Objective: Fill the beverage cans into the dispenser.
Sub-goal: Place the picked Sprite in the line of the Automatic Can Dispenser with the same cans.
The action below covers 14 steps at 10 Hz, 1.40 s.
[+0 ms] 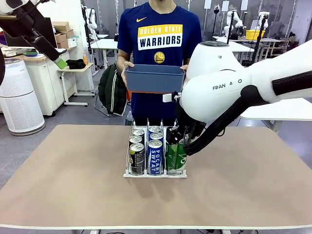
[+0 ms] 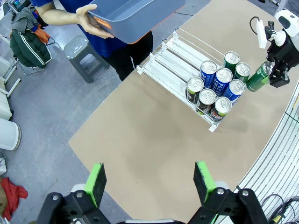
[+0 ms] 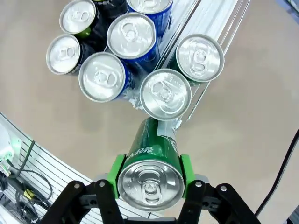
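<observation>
Tan tabletop (image 1: 73,175); right tool (image 3: 149,173) clamps green can (image 3: 152,154), left tool (image 2: 149,181) agape.

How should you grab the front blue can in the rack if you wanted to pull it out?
Probably from above, pinching near the top of the front blue can. It stands upright with its silver lid free, but the black can and the green can crowd its sides inside the rack, so a sideways approach looks blocked.
</observation>
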Tool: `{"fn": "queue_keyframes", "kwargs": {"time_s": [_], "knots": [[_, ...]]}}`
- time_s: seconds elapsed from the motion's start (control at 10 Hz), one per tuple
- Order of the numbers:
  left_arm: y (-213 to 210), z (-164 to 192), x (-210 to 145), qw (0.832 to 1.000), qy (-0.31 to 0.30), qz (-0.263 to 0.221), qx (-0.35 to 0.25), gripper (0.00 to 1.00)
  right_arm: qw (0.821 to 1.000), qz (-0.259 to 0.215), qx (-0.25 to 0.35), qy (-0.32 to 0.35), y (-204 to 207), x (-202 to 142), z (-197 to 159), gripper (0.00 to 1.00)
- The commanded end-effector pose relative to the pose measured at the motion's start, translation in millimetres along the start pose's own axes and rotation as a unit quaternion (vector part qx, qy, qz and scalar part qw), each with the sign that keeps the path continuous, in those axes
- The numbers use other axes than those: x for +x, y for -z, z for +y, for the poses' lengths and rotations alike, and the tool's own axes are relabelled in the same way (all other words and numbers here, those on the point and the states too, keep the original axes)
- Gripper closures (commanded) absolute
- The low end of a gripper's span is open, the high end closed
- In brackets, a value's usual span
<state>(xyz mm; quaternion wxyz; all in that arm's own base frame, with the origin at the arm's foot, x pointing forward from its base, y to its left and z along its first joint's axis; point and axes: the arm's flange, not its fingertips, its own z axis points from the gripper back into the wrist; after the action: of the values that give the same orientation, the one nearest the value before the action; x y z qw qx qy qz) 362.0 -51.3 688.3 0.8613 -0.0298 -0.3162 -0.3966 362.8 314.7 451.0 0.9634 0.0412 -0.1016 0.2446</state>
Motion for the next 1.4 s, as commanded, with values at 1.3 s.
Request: {"fn": "queue_keyframes", "kwargs": {"time_s": [1.3], "knots": [[1,-2,-6,1.0,-0.002,0.002,0.0,0.0,0.999,-0.036,0.017,-0.005,75,26,-15,0.42]]}}
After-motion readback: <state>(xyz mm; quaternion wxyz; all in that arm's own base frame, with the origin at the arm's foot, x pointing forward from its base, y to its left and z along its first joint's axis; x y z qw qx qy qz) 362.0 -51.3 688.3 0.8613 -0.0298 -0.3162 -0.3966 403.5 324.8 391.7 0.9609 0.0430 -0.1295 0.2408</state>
